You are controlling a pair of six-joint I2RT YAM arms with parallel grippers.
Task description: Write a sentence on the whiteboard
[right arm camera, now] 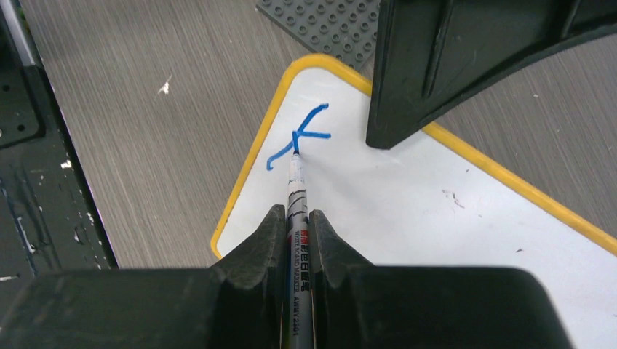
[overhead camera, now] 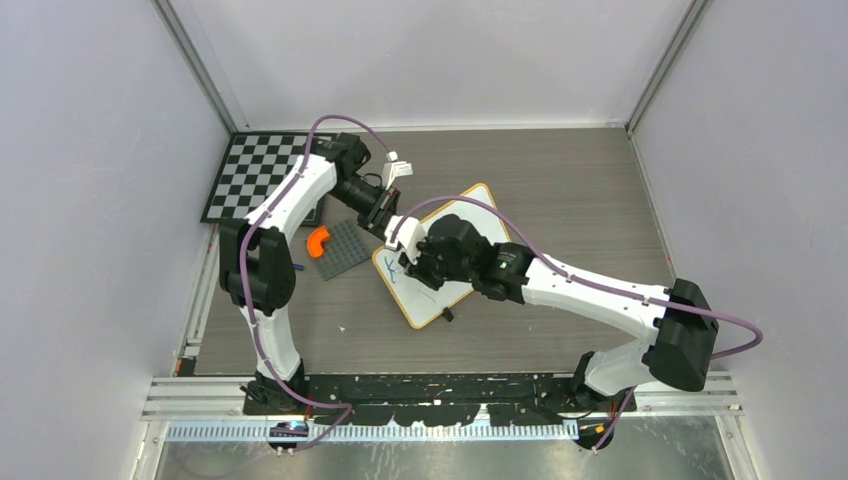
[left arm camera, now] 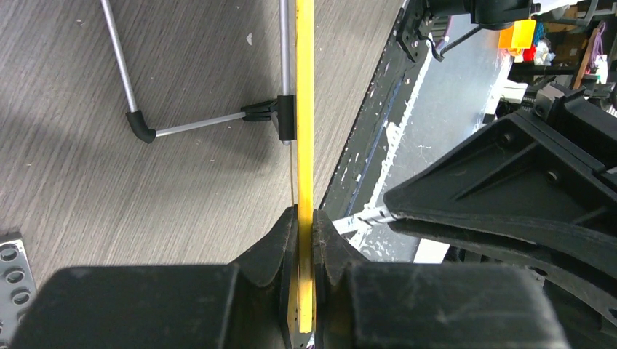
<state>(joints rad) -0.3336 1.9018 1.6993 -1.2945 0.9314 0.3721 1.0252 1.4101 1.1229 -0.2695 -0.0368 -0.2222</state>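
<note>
The right hand (right arm camera: pixel 295 218) is closed around a marker (right arm camera: pixel 296 190), whose tip touches the first blue strokes of the sentence (right arm camera: pixel 311 125) near a corner of the whiteboard (right arm camera: pixel 407 196). The left hand (left arm camera: pixel 305 227) pinches the board's yellow frame edge. The board sits mid-table (overhead camera: pixel 580 200), just beside a grey studded plate (overhead camera: pixel 345 250).

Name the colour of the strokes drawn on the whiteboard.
The strokes are blue, clearest in the right wrist view.

free: table (overhead camera: pixel 590 200) right of whiteboard (overhead camera: pixel 466 206) | blocked: left side, studded plate (overhead camera: pixel 345 250)
</note>
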